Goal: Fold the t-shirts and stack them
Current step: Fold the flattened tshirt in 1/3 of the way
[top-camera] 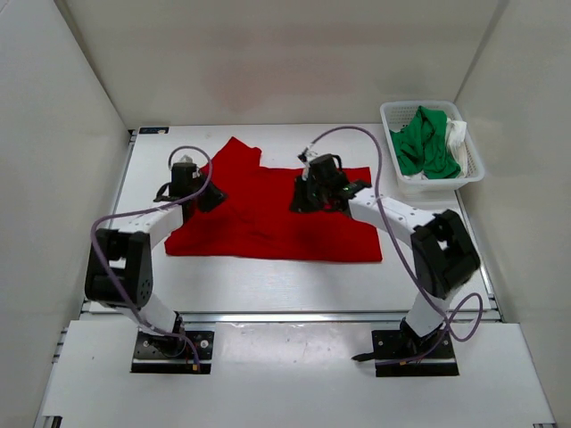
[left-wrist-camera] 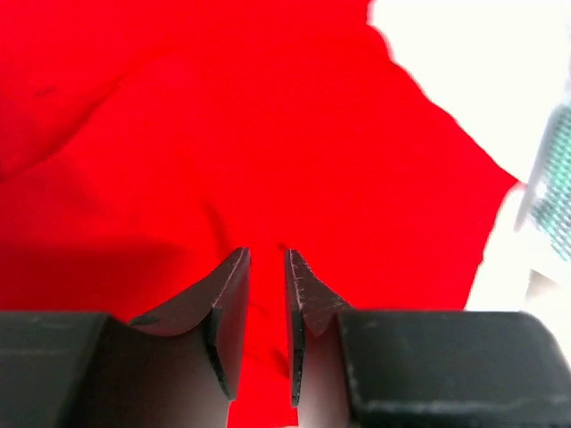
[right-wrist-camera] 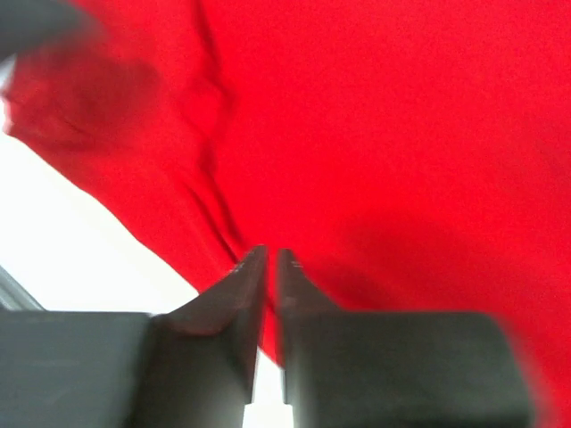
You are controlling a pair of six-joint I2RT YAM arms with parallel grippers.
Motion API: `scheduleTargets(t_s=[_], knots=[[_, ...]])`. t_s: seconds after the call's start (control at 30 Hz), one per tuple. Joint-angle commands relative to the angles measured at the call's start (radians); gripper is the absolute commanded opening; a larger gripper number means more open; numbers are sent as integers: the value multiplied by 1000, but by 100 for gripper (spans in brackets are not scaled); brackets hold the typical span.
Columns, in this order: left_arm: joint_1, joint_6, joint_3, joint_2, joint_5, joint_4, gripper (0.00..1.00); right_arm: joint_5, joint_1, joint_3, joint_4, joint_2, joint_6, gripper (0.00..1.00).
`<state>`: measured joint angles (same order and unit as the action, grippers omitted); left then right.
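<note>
The red t-shirt lies spread on the white table, one sleeve pointing to the far side. My left gripper sits at its left edge; in the left wrist view the gripper is nearly closed above the red cloth. My right gripper is over the shirt's right-centre; in the right wrist view the gripper is nearly closed and empty above the red cloth near the shirt's edge. The green t-shirt and the white t-shirt lie bunched in the basket.
A white plastic mesh basket stands at the table's far right corner; it shows blurred at the right edge of the left wrist view. White walls enclose the table on three sides. Bare table lies in front of the shirt.
</note>
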<state>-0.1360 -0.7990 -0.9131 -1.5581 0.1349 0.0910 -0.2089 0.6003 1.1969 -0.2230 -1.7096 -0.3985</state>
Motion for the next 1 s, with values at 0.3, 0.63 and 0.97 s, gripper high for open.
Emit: scheduleTargets(t_s=[0.3, 0.63, 0.97], knots=[[93, -43, 63, -102, 32, -142, 33, -86, 98, 461, 37, -452, 16, 17], [122, -28, 68, -138, 25, -136, 33, -113, 99, 527, 7, -512, 17, 33], [134, -28, 79, -137, 3, -143, 32, -126, 119, 601, -21, -594, 15, 27]])
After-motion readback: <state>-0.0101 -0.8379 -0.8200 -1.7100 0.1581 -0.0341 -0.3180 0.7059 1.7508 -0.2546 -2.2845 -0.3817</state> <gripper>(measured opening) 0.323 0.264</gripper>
